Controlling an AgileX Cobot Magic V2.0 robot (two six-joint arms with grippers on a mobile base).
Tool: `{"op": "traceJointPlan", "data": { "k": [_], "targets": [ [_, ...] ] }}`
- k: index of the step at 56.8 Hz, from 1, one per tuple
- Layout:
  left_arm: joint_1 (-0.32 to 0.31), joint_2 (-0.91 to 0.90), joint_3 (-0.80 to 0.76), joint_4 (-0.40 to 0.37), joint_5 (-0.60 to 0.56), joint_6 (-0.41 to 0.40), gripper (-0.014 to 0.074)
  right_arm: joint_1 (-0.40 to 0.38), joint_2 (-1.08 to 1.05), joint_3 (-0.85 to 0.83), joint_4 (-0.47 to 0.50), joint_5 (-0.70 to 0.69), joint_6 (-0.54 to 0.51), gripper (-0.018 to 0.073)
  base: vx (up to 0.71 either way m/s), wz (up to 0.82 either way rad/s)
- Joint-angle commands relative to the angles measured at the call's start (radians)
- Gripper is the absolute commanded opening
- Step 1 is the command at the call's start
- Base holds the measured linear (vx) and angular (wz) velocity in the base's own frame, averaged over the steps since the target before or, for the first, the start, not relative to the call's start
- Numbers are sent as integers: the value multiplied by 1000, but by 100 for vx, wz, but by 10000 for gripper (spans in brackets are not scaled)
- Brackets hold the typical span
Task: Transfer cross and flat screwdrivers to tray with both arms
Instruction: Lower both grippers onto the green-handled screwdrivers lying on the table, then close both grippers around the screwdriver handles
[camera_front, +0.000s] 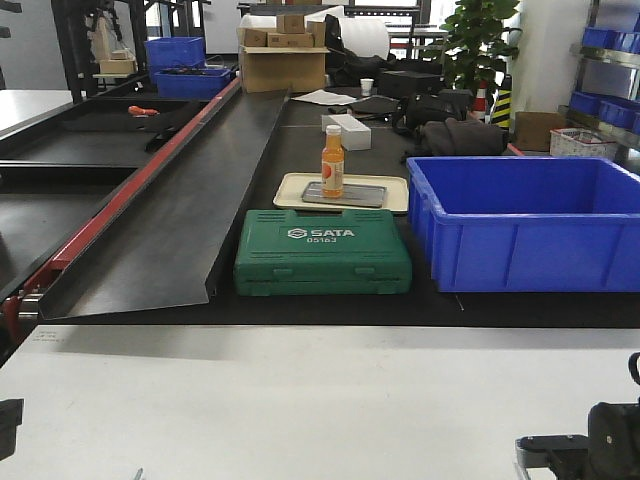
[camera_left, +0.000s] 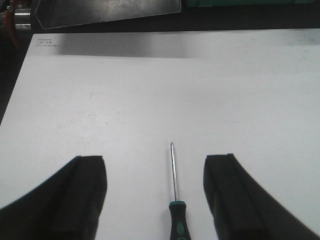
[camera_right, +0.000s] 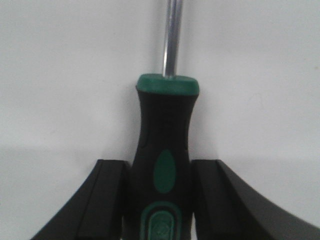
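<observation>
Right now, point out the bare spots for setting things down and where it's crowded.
Free: the white table's middle, between the green SATA case and the left gripper and right gripper at its near edge. The grey tray has room right of the orange bottle. Crowded: case, cream tray and blue bin sit packed together.

Black screwdriver handle with green accents; white tabletop; green case; blue bin; orange bottle
</observation>
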Motion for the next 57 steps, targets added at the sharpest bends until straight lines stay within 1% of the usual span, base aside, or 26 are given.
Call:
{"op": "traceJointPlan", "data": {
  "k": [1, 5, 10, 17, 24, 28, 35, 42, 45, 52, 57],
  "targets": [
    [-3, -10, -39, -7, -52, -22, 545, 1, -3, -1, 63, -22, -26, -13, 0, 0],
    [-3, -10, -39, -27, -19, -43, 545, 1, -3, -1, 79, -22, -39, -13, 0, 0],
    [-3, 1, -40, -54, 36, -50, 545, 1, -3, -1, 100, -23, -53, -12, 0, 0],
    [-3, 57, -43, -56, 93, -50, 545, 1, -3, -1, 113, -30, -53, -12, 0, 0],
    [-3, 161, -79, -56, 159, -49, 545, 1, -3, -1, 114, -31, -53, -11, 0, 0],
    [-3, 243, -119, -56, 206, -34, 545, 1, -3, -1, 115, -32, -53, -11, 0, 0],
    [-3, 383, -181, -56, 273, -32, 545, 1, -3, -1, 115, -31, -53, -11, 0, 0],
    [-3, 491, -209, -68, 309, -30, 545, 1, -3, -1, 115, -30, -53, -11, 0, 0],
    [-3, 530, -208, -83, 308, -13, 545, 1, -3, -1, 115, -30, -53, -10, 0, 0],
    [-4, 606, -208, -160, 304, 67, 545, 1, -2, -1, 115, -34, -53, -11, 0, 0],
    [-4, 644, -208, -185, 284, 91, 545, 1, -2, -1, 115, -36, -53, -11, 0, 0]
  ]
}}
